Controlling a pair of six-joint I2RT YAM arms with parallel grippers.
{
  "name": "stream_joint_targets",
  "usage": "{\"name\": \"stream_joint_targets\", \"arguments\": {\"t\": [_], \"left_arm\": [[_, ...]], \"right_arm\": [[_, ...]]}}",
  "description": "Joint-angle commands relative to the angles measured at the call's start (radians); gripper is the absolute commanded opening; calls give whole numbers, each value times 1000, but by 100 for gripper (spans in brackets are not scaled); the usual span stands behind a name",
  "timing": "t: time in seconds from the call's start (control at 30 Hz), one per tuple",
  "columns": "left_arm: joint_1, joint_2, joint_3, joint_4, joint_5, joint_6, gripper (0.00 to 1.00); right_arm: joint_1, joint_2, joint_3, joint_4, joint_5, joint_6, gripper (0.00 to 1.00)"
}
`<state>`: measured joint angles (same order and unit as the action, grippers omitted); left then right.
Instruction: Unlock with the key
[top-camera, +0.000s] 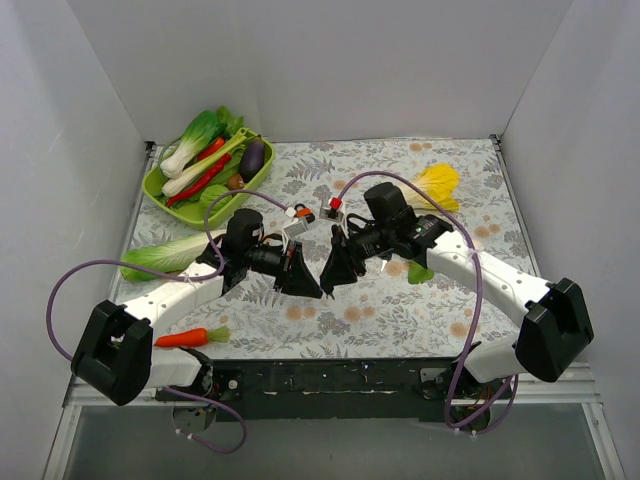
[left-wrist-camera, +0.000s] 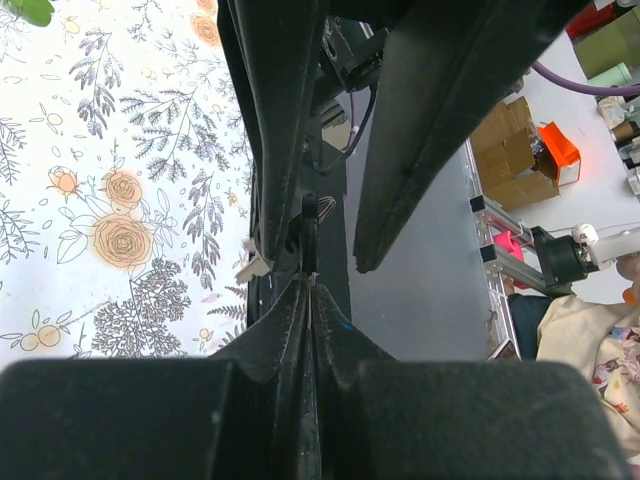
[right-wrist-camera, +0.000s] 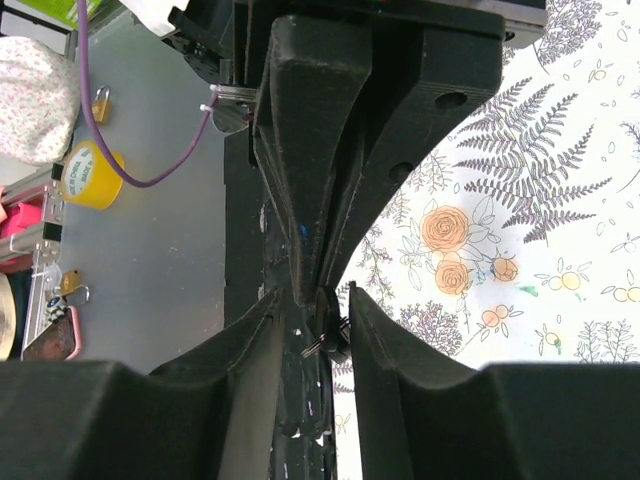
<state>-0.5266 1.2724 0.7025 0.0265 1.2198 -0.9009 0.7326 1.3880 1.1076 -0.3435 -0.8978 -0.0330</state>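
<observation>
Room: plain white walls close in the worktop on three sides
Surface: pale cloth printed with grey ferns and orange roses; it covers the whole worktop
Far left of the pincers: green tray heaped with vegetables in the back corner; a bok choy lies nearer, beside the left arm; a carrot lies by that arm's base
Left pincer: jaws pressed together on the key, a small dark piece with a wire ring; it is held above the cloth at mid-worktop
Right pincer: tip to tip with the left one; jaws partly apart, one finger on each side of the key; whether they press on it, cannot tell
Right of the pincers: yellow leafy vegetable behind the right arm; green leaf under its forearm
Off the worktop: grey floor with a yellow tape roll and a brass padlock; cardboard boxes
Writing: too small to read
</observation>
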Motion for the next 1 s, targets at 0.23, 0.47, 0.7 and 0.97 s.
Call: {"name": "stream_joint_targets", "arguments": {"t": [0.23,0.47,0.7,0.97], "left_arm": [[-4,-38,35,-20,-84,48,0],[-1,-134,-21,133,-276,-62,76],[4,-317,-109,314,-432,-180,90],[2,-462,-271,639,-692,-519,92]], "right_arm": [[10,17,47,-29,-20,-16,1],[8,-15,-8,96,71,97,1],[10,-95,-190,571,158,400,1],[10,-165,-307,940,287,532,1]]}}
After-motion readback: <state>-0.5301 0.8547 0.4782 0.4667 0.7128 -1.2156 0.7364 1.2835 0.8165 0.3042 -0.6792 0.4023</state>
